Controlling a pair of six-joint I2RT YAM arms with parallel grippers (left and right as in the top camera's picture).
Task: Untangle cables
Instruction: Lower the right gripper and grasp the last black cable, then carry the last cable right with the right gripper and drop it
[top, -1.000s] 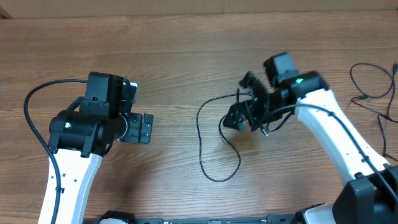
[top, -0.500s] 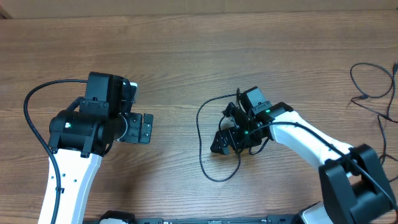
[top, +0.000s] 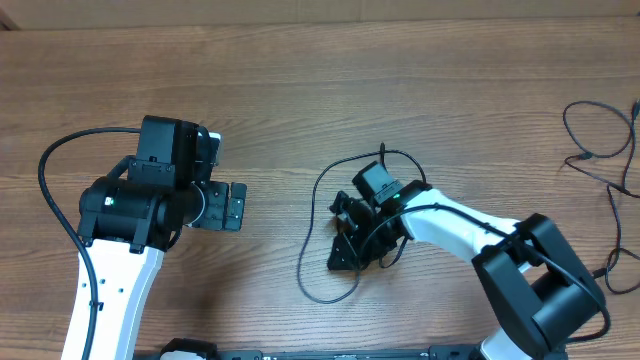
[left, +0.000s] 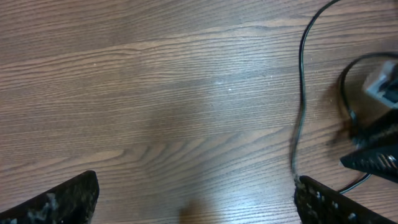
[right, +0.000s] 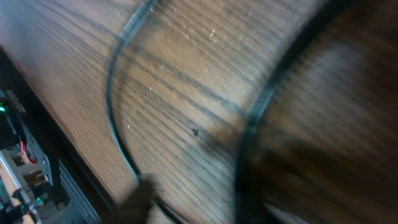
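A thin black cable (top: 316, 195) lies in a loose loop at the table's middle. My right gripper (top: 342, 255) is low on the table inside that loop, right against the strands. Its jaws are hidden from above, and the right wrist view is blurred, showing only cable strands (right: 115, 118) over wood grain. My left gripper (top: 232, 205) hovers left of the loop, open and empty. In the left wrist view the gripper (left: 196, 196) has its fingers (left: 62, 199) set wide, with the cable (left: 301, 93) running down ahead on the right.
A second thin black cable (top: 566, 120) with a small plug lies at the far right edge of the table. The right arm's white link (top: 450, 220) stretches from the front right toward the middle. The table's far edge lies well behind the loop.
My right gripper has swung left and toward the front edge, down onto the cable loop. The loop's lower part has shifted left with it. My left arm has stayed still.
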